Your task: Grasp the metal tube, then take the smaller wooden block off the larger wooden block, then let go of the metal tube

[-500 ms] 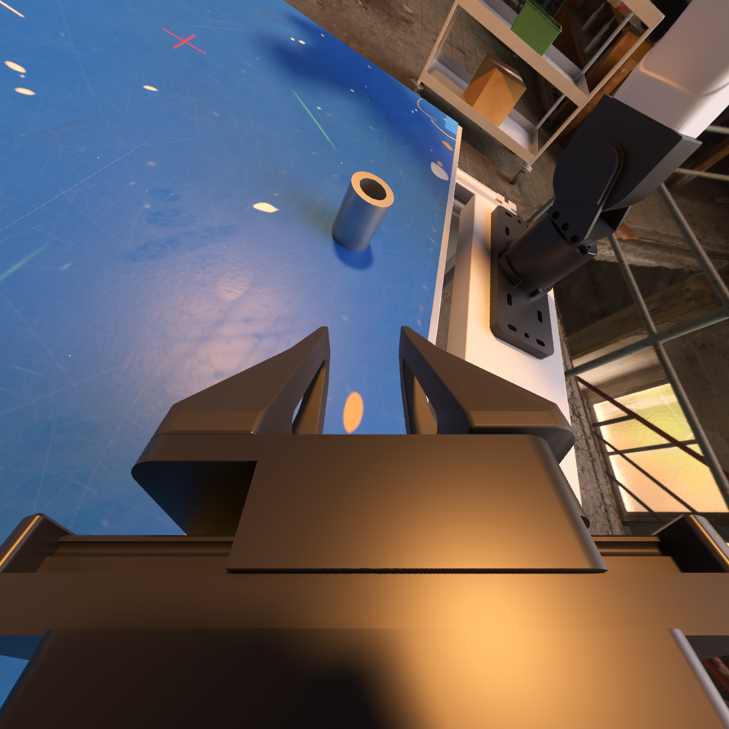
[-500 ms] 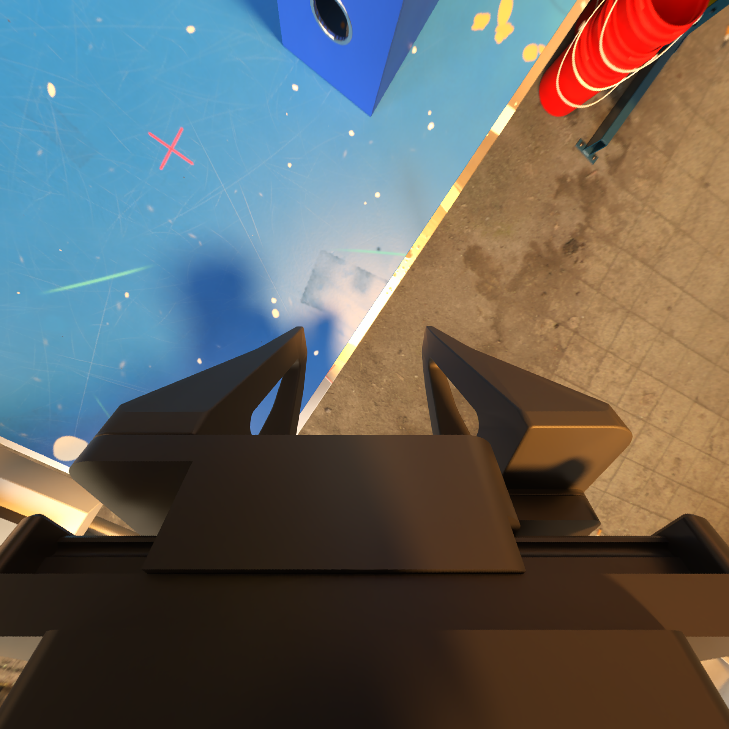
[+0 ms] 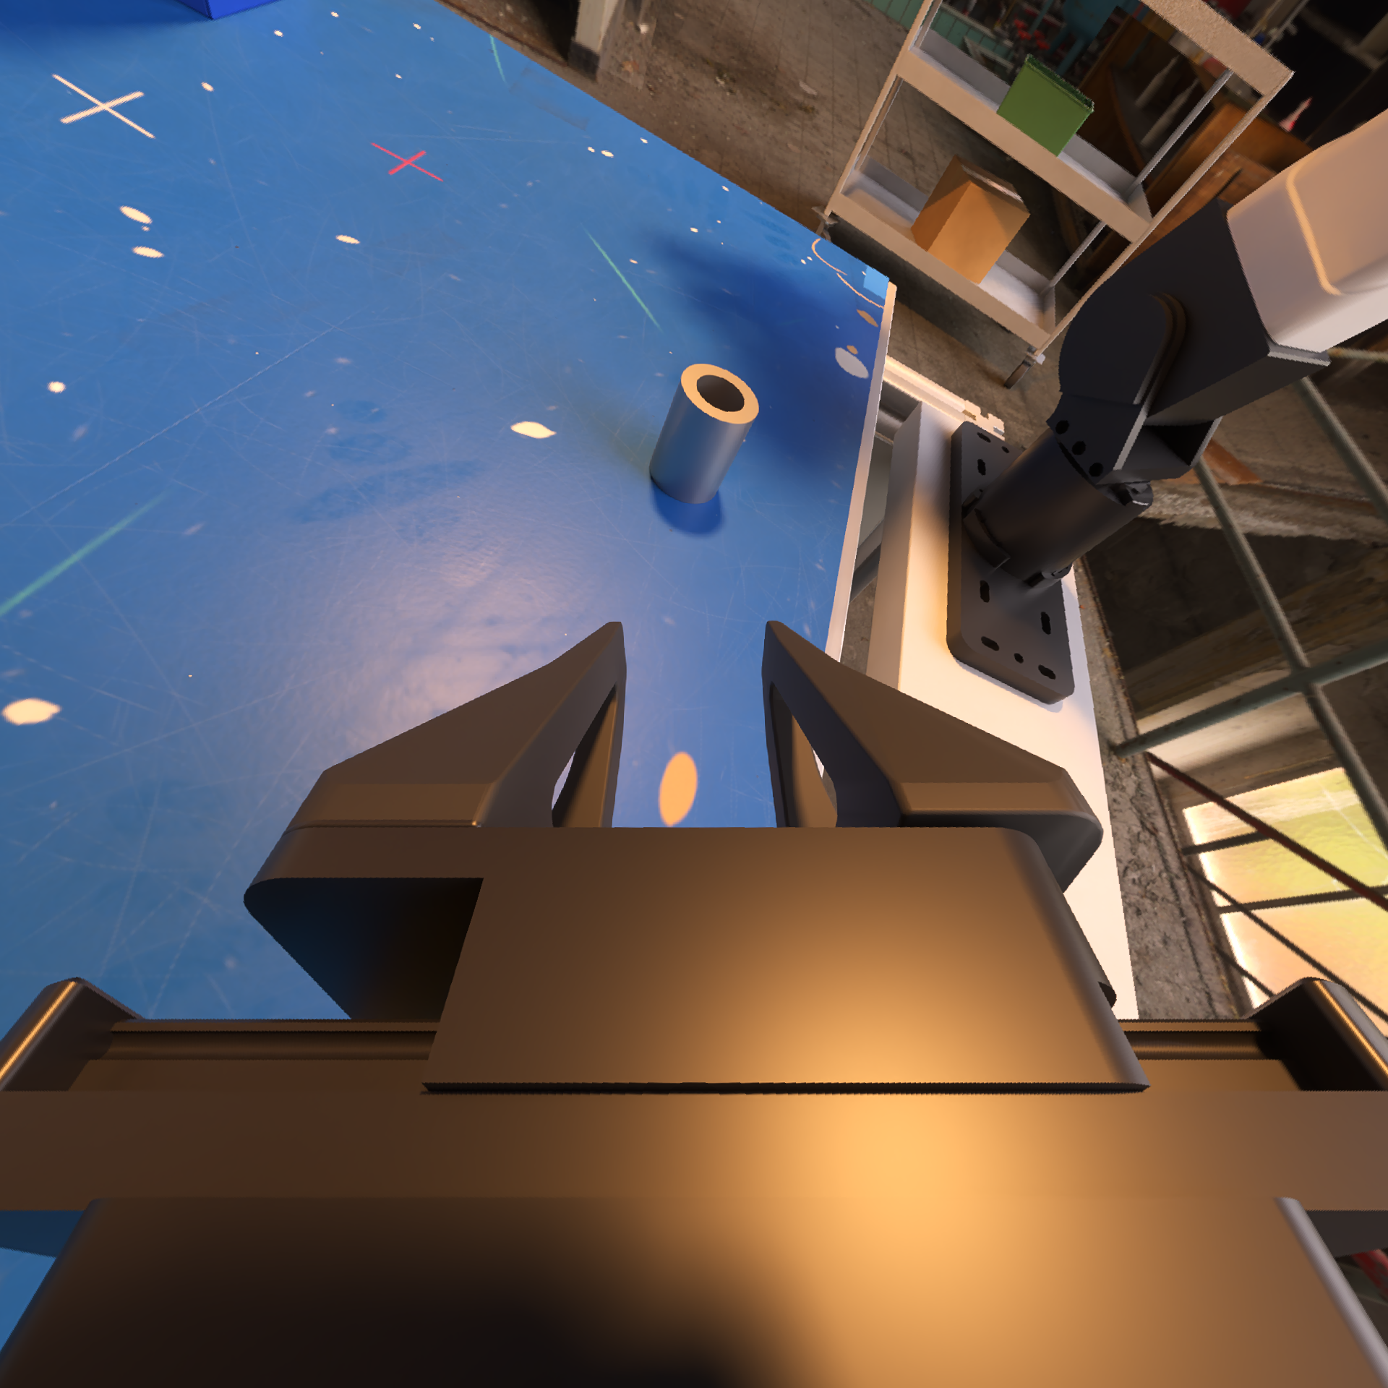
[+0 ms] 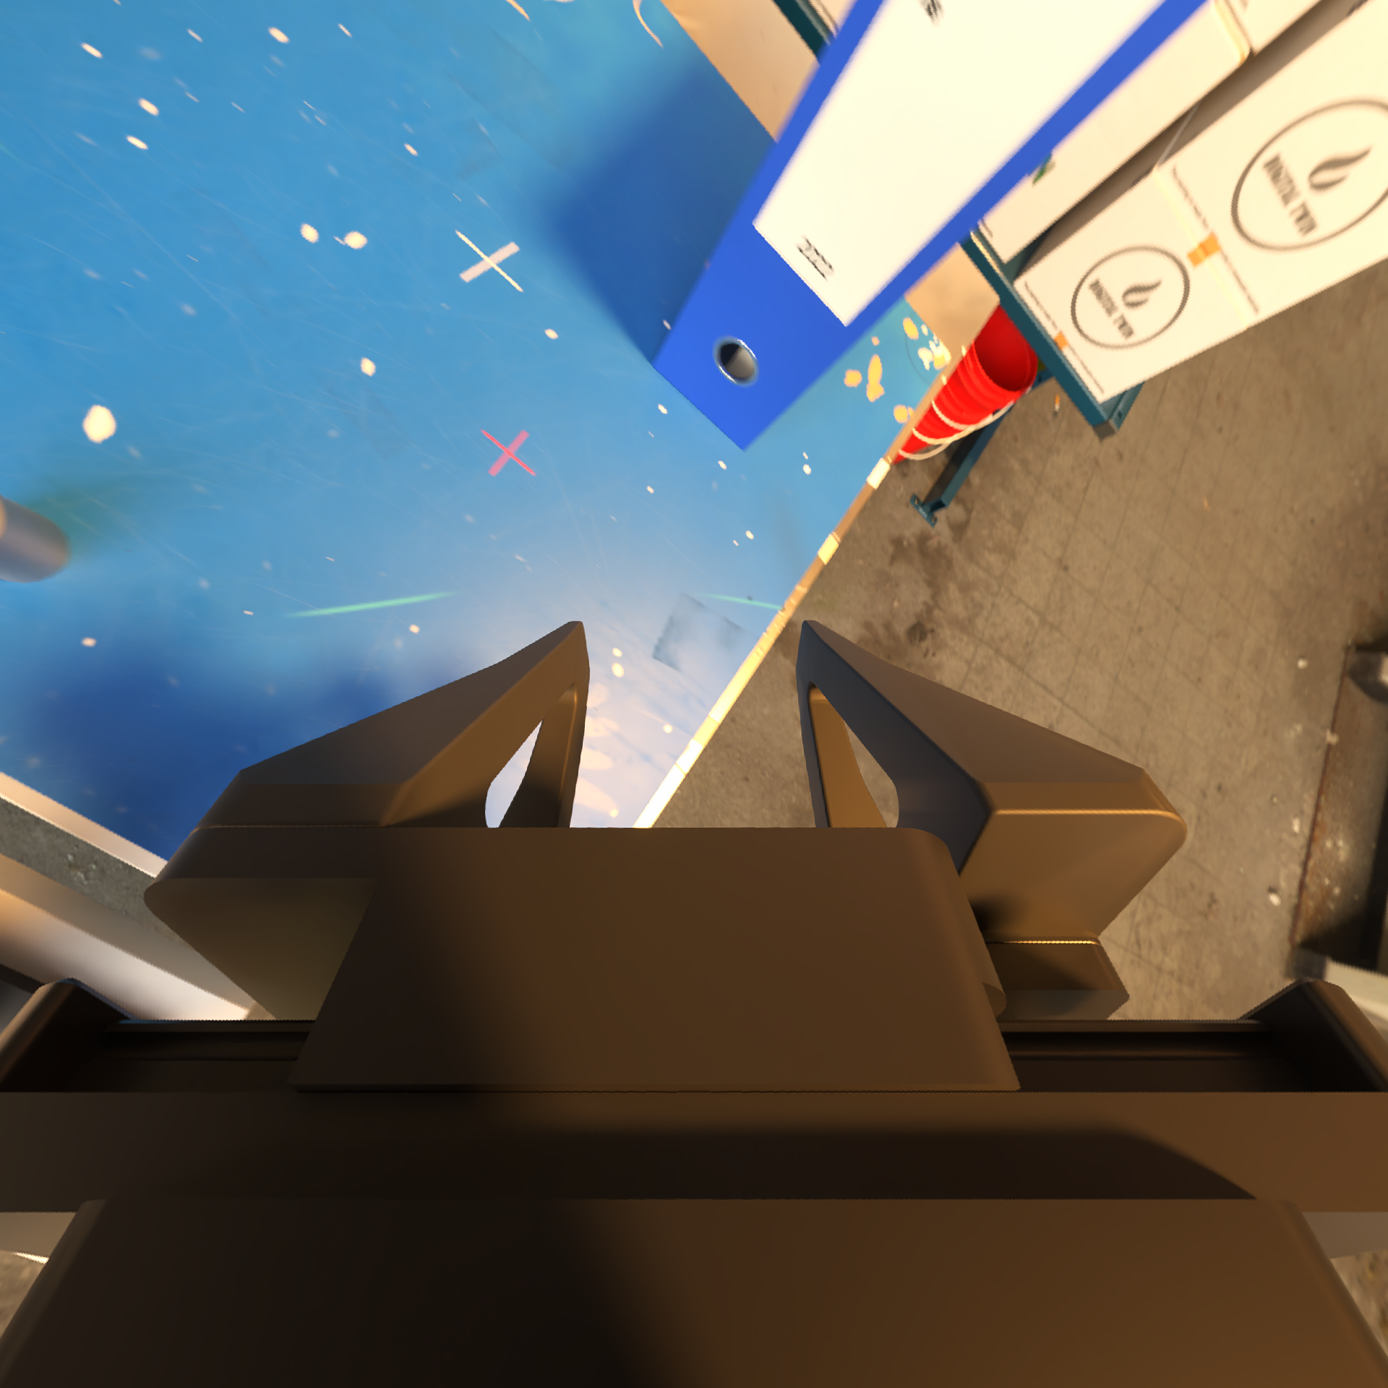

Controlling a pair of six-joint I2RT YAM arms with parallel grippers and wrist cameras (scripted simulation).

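Note:
The metal tube (image 3: 700, 436) is a short grey cylinder with a hollow top. It stands upright on the blue table (image 3: 300, 451) near the table's right edge, ahead of my left gripper (image 3: 692, 627). The left gripper is open and empty, a short way back from the tube. In the right wrist view the tube (image 4: 26, 542) shows only partly at the far left edge. My right gripper (image 4: 689, 627) is open and empty above the table's edge. No wooden block shows in either view.
A blue and white binder (image 4: 811, 248) stands on the table ahead of the right gripper. The right arm's base (image 3: 1051, 511) sits on a white mount beside the table. Red buckets (image 4: 969, 390), white boxes (image 4: 1202, 248) and a shelf (image 3: 1014, 188) stand on the floor beyond.
The right wrist view has pulled back and swung, so the binder and the tube's end now show. The left wrist view has drawn back slightly from the tube. Both grippers stay open.

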